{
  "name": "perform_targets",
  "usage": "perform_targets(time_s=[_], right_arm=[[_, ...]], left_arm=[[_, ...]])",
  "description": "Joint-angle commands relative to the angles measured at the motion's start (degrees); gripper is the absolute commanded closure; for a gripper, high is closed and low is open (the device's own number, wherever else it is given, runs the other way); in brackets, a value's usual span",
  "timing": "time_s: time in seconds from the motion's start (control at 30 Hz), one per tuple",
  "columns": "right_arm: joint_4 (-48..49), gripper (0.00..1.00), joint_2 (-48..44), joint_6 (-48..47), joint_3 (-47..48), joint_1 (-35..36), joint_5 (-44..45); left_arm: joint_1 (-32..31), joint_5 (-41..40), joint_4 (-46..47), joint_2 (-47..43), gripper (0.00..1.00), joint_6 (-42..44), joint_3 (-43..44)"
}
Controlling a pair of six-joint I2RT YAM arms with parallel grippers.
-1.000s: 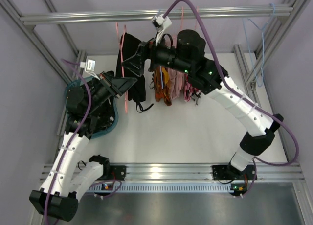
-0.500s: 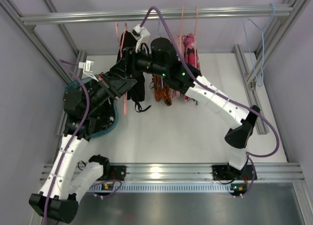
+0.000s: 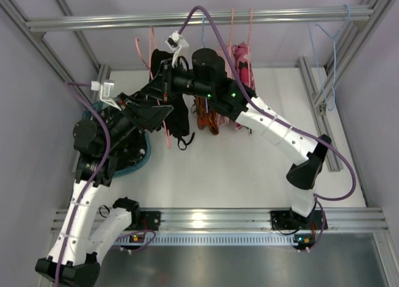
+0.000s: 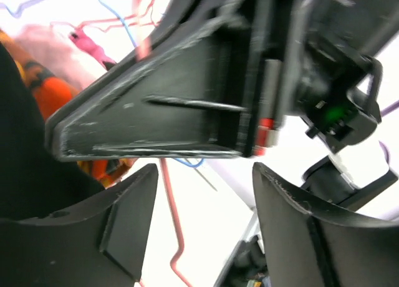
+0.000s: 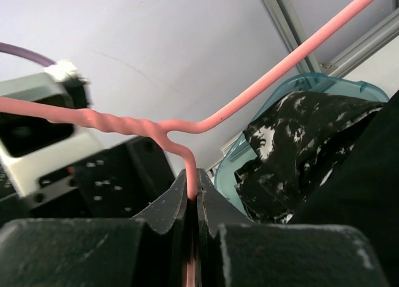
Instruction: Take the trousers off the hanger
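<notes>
A pink wire hanger [image 3: 166, 135] hangs at the back left with plain black trousers [image 3: 178, 117] draped on it and straps dangling below. My right gripper [image 3: 159, 81] is shut on the hanger's wire [image 5: 206, 121] just under its twisted neck, the fingertips [image 5: 198, 175] pinching it. My left gripper [image 3: 161, 112] is open just below. The pink wire [image 4: 169, 199] runs untouched between its fingers [image 4: 204, 175]. Black speckled trousers [image 5: 293, 146] lie in a teal bin [image 5: 249, 150].
The teal bin [image 3: 142, 155] sits on the table beside my left arm. Orange [image 3: 206, 115] and pink [image 3: 240, 56] garments hang to the right of the black trousers. Blue wire hangers [image 3: 333, 50] hang from the top rail [image 3: 199, 17] at the far right.
My right gripper swung left to the pink hanger and shut on its wire. My left gripper, shut on the hanger before, has opened and drawn slightly back to the left.
</notes>
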Motion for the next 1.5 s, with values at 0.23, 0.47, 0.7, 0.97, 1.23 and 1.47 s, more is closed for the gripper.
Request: perform_targets(time_s=[0.23,0.47,0.7,0.97,1.23,1.47], right_arm=[[9.4,1.0,-11.4,4.2,-6.3,-0.5,-8.0],[9.6,1.0,-14.0,7.8,-12.4,-1.6,-9.7],[8.1,1.0,-12.6,10.6,-12.4,-3.4,-7.6],[8.4,1.0,-9.5,12.1,-10.8,-4.2,-7.4],[9.3,1.0,-7.7,13.9,-10.3,-4.4,-7.8],[10.1,1.0,-6.1,15.0,-9.1,-4.4,-7.8]], left_arm=[[0.0,-4.1,-21.7,-10.8,0.25,24.8,6.0],[-0.1,-5.0,-40.2,-19.9,0.23,42.9,6.3],[0.0,5.7,-57.3,-21.2,0.13,67.9,4.8],[0.0,9.9,-56.8,-17.2,0.02,79.3,-0.4],[0.0,10.7,-45.8,-15.9,0.02,75.4,-3.1],[0.0,13.1,-44.1,-12.6,0.02,78.1,-2.6]])
